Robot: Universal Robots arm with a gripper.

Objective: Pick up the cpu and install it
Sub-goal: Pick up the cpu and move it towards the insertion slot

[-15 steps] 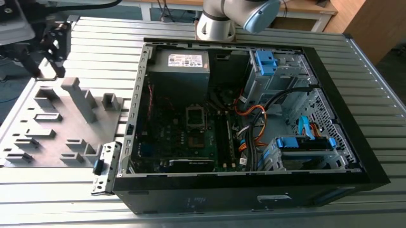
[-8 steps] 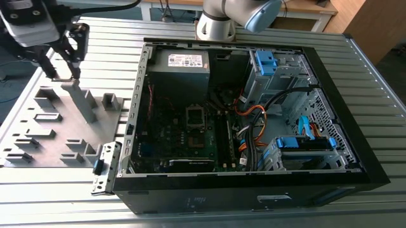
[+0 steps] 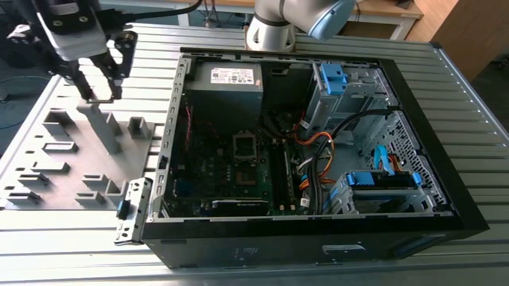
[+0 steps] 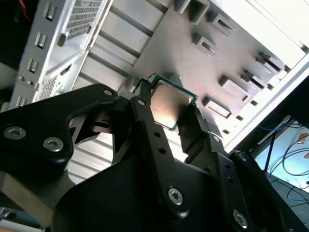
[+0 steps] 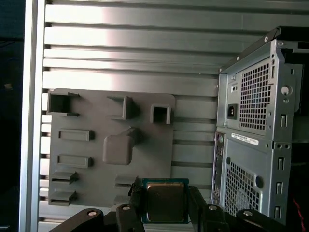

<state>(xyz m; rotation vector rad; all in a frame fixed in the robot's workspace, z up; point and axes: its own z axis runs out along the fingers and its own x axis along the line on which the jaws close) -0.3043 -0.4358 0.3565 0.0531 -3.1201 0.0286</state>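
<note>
The cpu [image 5: 165, 201] is a small square chip with a silver-grey metal top and a green edge. My gripper [image 5: 165, 197] is shut on it, one black finger on each side. The second wrist view shows the same grip, the cpu [image 4: 170, 104] between the fingers of the gripper [image 4: 169, 105]. In the exterior view the gripper [image 3: 101, 95] hangs over the far end of a grey holder plate [image 3: 71, 173], at that view's left. It stands apart from the open computer case [image 3: 433, 143]. The motherboard's square socket [image 3: 245, 145] lies inside the case.
The holder plate [image 5: 96, 145] has several raised pockets and blocks under the gripper. The case's metal rear wall [image 5: 256, 125] stands beside it. Cables, blue drive bays [image 3: 380, 179] and a grey box with a white label [image 3: 230, 77] fill the case. The arm's base [image 3: 275, 30] stands behind it.
</note>
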